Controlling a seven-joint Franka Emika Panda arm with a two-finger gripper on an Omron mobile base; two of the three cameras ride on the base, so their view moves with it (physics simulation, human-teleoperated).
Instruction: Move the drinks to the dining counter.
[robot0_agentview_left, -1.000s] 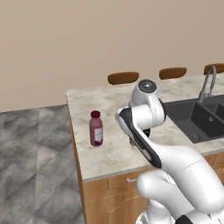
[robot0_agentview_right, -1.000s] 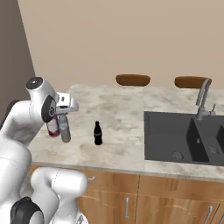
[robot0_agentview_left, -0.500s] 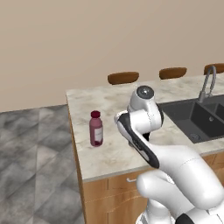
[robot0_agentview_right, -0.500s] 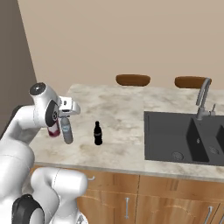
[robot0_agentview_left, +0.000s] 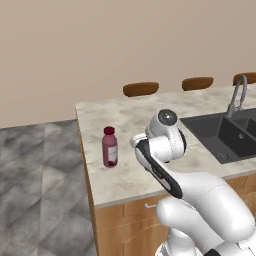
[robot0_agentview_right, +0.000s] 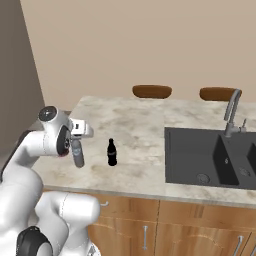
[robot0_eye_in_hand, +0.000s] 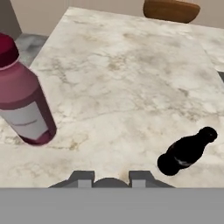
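On the dining counter (robot0_agentview_right: 135, 120) my gripper (robot0_agentview_right: 76, 142) is shut on the grey-blue water bottle (robot0_agentview_right: 78, 155), which hangs upright below the hand, near the counter's left front corner. Whether the bottle's base touches the marble, I cannot tell. The slim black cola bottle (robot0_agentview_right: 112, 152) stands just right of it. In the hand view the cola bottle (robot0_eye_in_hand: 188, 151) is at the lower right and the dark-red juice bottle (robot0_eye_in_hand: 24, 105) stands at the left. My gripper (robot0_eye_in_hand: 109, 177) sits at that view's bottom edge. The juice bottle (robot0_agentview_left: 110, 147) also stands beside my arm.
A dark double sink (robot0_agentview_right: 210, 155) with a faucet (robot0_agentview_right: 231, 107) takes up the counter's right part. Brown stools (robot0_agentview_right: 152, 91) stand along the far side. The counter's left edge drops to the grey tiled floor (robot0_agentview_left: 40, 175). Bare marble (robot0_eye_in_hand: 131, 65) lies beyond the bottles.
The arm has sunk and the gripper with the water bottle has come down a little toward the counter. The cola and juice bottles have not moved.
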